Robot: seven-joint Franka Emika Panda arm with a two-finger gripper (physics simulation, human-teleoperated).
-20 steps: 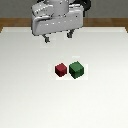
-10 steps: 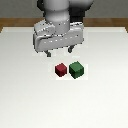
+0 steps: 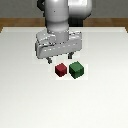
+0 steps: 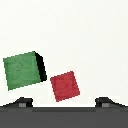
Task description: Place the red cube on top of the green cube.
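The small dark-red cube rests on the white table, touching or nearly touching the slightly larger green cube on its exterior view's right. My gripper hovers just behind and above the red cube, open, with one finger on each side and nothing between them. In the wrist view the red cube lies between the two fingertips, and the green cube sits beside it.
The white table spreads wide around both cubes. A wooden floor strip shows beyond its far edge. The arm's body rises behind the cubes.
The gripper has come down and forward toward the cubes, now hanging just over the red cube. Both cubes stayed where they were.
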